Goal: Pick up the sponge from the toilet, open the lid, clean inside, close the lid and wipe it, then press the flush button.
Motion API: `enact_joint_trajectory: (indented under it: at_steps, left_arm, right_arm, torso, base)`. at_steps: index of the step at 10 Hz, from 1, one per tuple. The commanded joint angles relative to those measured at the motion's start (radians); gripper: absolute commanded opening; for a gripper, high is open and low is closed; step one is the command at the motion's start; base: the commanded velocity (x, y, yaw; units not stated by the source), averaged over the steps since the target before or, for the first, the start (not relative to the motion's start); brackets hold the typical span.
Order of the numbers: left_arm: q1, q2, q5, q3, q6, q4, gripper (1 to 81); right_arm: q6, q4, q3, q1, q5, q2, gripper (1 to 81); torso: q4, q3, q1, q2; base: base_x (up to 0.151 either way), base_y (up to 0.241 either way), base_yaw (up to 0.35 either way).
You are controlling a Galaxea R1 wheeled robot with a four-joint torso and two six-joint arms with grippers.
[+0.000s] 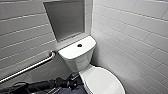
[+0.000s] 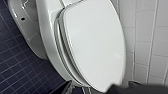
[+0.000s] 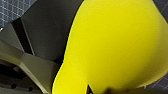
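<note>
Head view: looks down on the toilet (image 1: 77, 58) in a white-tiled corner.
Grab bar (image 1: 30, 66): slants along the left wall, apart from the tank.
Left arm (image 1: 42, 86): comes in low from the left. The left gripper (image 1: 72, 81) is just beside the rear of the bowl. It is spread wide.
Flush button (image 1: 79, 45): a dark dot in the middle of the tank top, with nothing on it.
Lid (image 1: 105, 81): lies almost flat over the bowl. The left wrist view shows it (image 2: 95, 42) not quite shut, with a gap above the seat ring, above the dark blue floor tiles (image 2: 17, 65).
Sponge (image 3: 112, 45): sits close to the right wrist camera, off the toilet, with floor tiles behind it. Its narrow end is squeezed, so the right gripper (image 3: 97, 89) appears to be pinching it.
Step in hand: with the sponge held and the lid nearly down, this looks like the end of closing the lid.
Doing it well: let the lid swing down around the rear hinge and rest it gently on the seat ring. Keep the sponge arm clear of that swing, and keep the pinch firm.
</note>
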Motion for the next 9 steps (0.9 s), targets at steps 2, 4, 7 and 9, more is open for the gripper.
enact_joint_trajectory:
  at_steps: [2, 4, 7, 9]
  left_arm:
    - [0.141, -0.263, 0.053, 0.25, 0.008, 0.218, 81.1]
    - [0.327, -0.31, -0.02, 0.289, 0.01, 0.353, 81.1]
    - [0.551, -0.32, -0.114, 0.343, 0.01, 0.531, 81.1]
    - [0.665, -0.282, -0.146, 0.343, 0.01, 0.628, 81.1]
  right_arm:
    - [0.005, -0.026, 0.296, -0.02, -0.03, -0.239, 1.0]
    - [0.005, -0.024, 0.394, -0.025, -0.008, -0.324, 1.0]
    - [0.008, -0.027, 0.595, -0.001, 0.064, -0.502, 1.0]
    - [0.005, -0.027, 0.814, 0.077, 0.11, -0.67, 1.0]
  torso:
    - [0.0, 0.0, 0.0, 0.0]
    - [0.0, 0.0, 0.0, 0.0]
    - [0.0, 0.0, 0.0, 0.0]
    - [0.0, 0.0, 0.0, 0.0]
  base:
    - [0.0, 0.0, 0.0]
    - [0.0, 0.0, 0.0]
    - [0.0, 0.0, 0.0]
    - [0.0, 0.0, 0.0]
